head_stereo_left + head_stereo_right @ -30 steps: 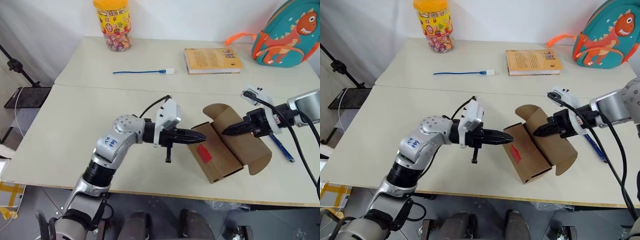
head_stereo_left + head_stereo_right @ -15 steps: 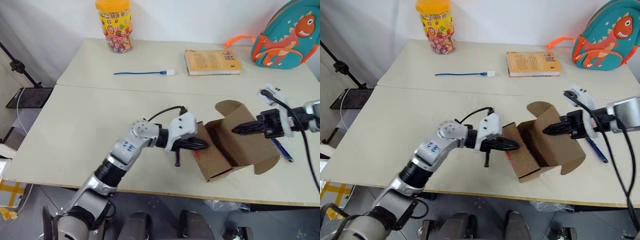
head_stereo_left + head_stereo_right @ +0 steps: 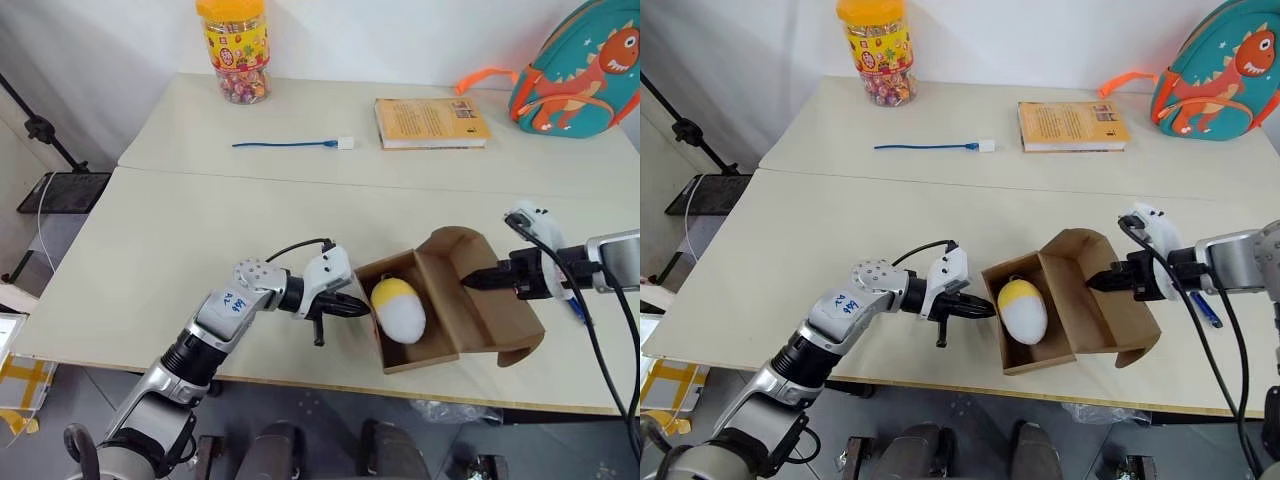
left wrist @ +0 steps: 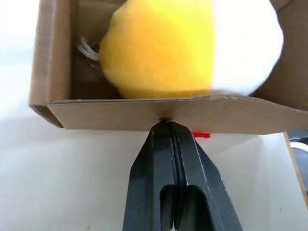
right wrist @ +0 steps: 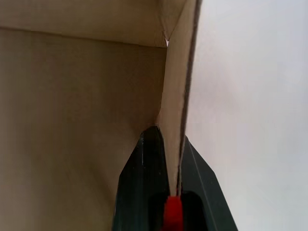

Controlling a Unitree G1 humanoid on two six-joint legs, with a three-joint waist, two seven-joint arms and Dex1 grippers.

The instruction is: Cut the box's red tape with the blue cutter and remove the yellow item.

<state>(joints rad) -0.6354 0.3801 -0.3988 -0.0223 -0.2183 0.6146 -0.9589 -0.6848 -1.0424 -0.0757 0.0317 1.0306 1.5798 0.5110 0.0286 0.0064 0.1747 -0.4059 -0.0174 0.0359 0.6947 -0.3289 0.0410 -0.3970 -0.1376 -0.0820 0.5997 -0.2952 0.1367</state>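
Here the yellow item (image 3: 397,308) lies lengthwise in the box (image 3: 400,355), yellow end rearward; left pincer (image 3: 362,309) closed, empty; right pincer (image 3: 476,281) pinching the flap

The box (image 3: 455,300), right of centre in the left eye view, is plain brown cardboard. Inside it, the yellow item (image 3: 397,308) is yellow on its upper part and white below. A scrap of red tape (image 4: 201,135) shows bright red in the left wrist view. At the upper left, a candy jar (image 3: 237,50) has a yellow-orange lid and multicoloured sweets. The cable (image 3: 290,144) is blue with a white plug, the book (image 3: 431,121) yellow-orange, and the backpack (image 3: 580,66) at the upper right teal with an orange dinosaur.
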